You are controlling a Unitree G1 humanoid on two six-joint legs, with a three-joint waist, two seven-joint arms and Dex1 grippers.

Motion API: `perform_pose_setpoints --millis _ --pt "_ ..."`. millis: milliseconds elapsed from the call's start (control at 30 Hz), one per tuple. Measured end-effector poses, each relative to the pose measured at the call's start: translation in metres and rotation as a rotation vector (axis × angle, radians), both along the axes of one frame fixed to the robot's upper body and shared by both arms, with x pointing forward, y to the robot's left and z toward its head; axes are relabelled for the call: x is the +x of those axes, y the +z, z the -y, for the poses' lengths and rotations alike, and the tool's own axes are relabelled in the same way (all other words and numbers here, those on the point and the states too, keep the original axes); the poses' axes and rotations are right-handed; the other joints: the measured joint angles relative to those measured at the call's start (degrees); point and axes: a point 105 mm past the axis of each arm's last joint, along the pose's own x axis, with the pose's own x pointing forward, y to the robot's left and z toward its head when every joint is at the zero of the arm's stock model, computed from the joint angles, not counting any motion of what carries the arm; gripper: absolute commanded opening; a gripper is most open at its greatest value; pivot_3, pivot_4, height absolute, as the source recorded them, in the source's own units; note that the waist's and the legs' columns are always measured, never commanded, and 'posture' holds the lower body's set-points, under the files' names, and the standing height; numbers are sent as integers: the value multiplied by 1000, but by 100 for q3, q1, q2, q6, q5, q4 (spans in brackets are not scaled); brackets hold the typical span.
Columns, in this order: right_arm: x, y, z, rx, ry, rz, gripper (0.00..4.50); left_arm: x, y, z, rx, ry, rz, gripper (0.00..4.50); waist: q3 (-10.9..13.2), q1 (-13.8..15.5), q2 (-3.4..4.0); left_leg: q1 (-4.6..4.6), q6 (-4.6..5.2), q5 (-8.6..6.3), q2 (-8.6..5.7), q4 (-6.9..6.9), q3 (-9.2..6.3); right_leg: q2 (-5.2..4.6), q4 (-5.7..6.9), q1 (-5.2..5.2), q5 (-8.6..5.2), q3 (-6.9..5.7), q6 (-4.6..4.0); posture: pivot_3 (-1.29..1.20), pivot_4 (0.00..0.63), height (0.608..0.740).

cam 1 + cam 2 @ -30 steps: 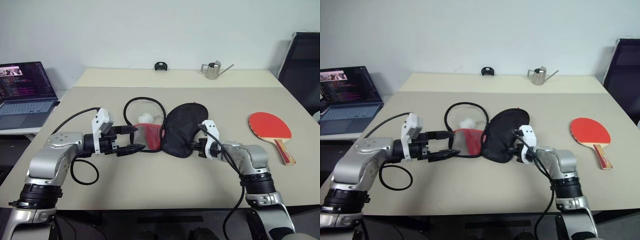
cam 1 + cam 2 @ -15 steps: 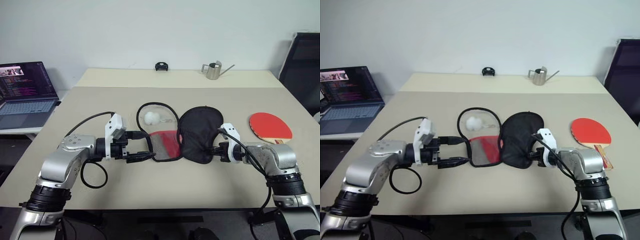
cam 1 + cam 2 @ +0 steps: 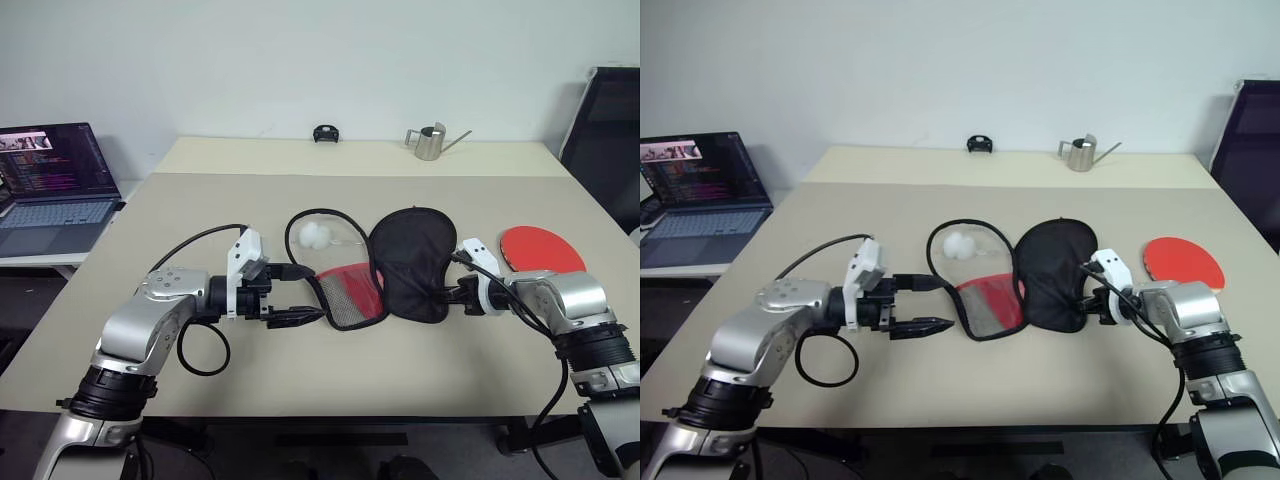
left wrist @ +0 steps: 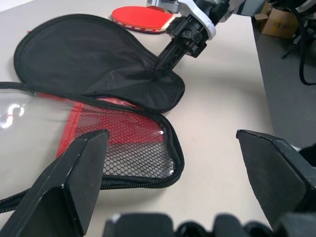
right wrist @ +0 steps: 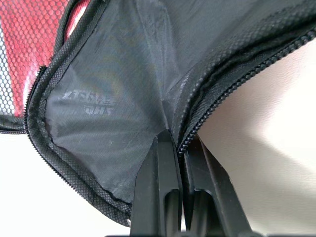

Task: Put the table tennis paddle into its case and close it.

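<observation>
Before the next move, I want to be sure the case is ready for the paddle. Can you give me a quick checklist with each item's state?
1. Right claw shut on the case: ok, it pinches the black flap's edge.
2. Left claw open and free: ok, it holds nothing beside the red mesh half.
3. Case unzipped and spread flat: ok, both halves lie open on the table.
4. Table tennis paddle in the case: not ok, it lies on the table beyond the right arm.
5. Paddle handle reachable: cannot tell, the arm hides it.
</observation>
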Motion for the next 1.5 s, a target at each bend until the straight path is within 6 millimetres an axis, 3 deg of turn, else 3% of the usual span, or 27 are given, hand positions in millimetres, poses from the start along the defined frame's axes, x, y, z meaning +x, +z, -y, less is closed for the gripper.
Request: perform_pose_setpoints --millis 300,600,700,867,1000,1133,1333,1500 --pt "7 4 21 -57 -23 3 20 0 0 5 -2 -15 -2 4500 0 2 0 -1 0 0 0 0 0 0 0 0 0 0 0 0 150 740" --pt "11 4 26 -78 -23 22 20 -1 -1 7 -3 -24 -4 4500 0 0 0 0 0 0 0 1 1 0 0 0 0 1 0 0 150 740" --pt "16 5 28 -83 -36 37 670 0 0 8 -5 -27 0 4500 0 -3 0 1 0 0 0 2 1 0 2 0 0 1 0 0 150 740" --pt "20 8 31 -102 -48 58 2312 1 2 9 -5 -29 8 4500 0 -3 0 1 0 0 0 3 1 0 2 0 0 2 0 0 150 740" --pt "24 9 36 -114 -76 81 2312 1 2 9 -5 -30 9 4500 0 -2 0 1 0 1 0 4 1 0 2 1 1 2 0 0 150 740" --pt "31 12 56 -135 -179 108 2312 1 2 9 -5 -31 10 4500 0 -1 0 -1 -1 1 0 2 1 0 1 -1 1 1 0 0 150 740" --pt "23 23 85 -125 -264 123 2312 0 1 11 -9 -37 8 4500 1 -1 1 -4 -1 0 0 -1 3 0 -3 -3 0 3 0 0 150 740" --pt "11 33 81 -13 -263 155 2312 0 -1 15 -15 -46 4 4500 1 -12 1 -3 0 0 1 0 5 0 0 -3 0 5 0 0 150 740"
